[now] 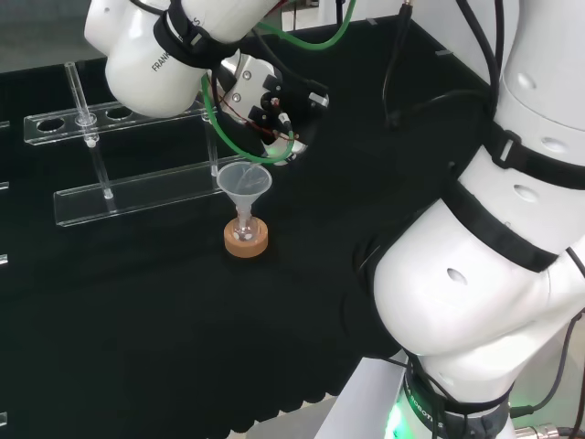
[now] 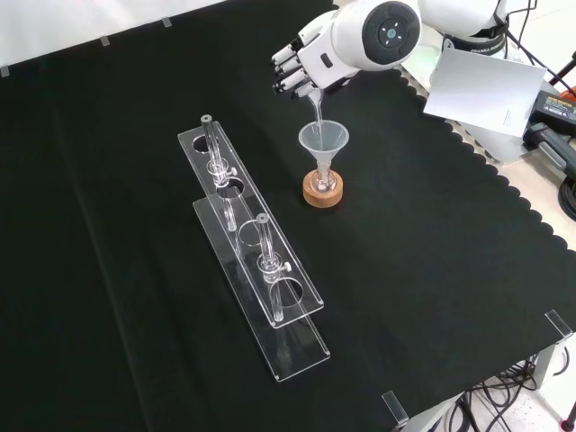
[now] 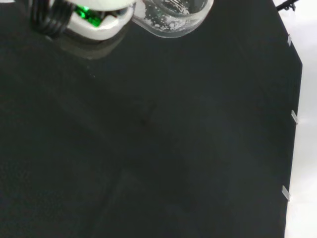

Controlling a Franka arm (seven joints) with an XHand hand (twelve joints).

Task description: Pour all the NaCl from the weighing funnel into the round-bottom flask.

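The hand (image 2: 301,61) hovers just above a clear cone funnel (image 2: 322,139), with its fingers curled round the clear weighing funnel (image 2: 315,106). The weighing funnel is tilted, and its thin spout points down into the cone funnel's mouth. The cone funnel sits in the neck of a small round-bottom flask (image 2: 322,180) on a cork ring (image 2: 322,193). The head view has the hand (image 1: 265,96) behind the cone funnel (image 1: 244,181) and the cork ring (image 1: 246,241). White grains cling inside the weighing funnel's bulb (image 3: 173,15) in the wrist view.
A long clear plastic rack (image 2: 252,243) with upright glass tubes stands left of the flask in the front view, and it stands behind the flask as the rack (image 1: 128,192) in the head view. The cloth's scalloped edge (image 2: 504,207) runs at the front view's right.
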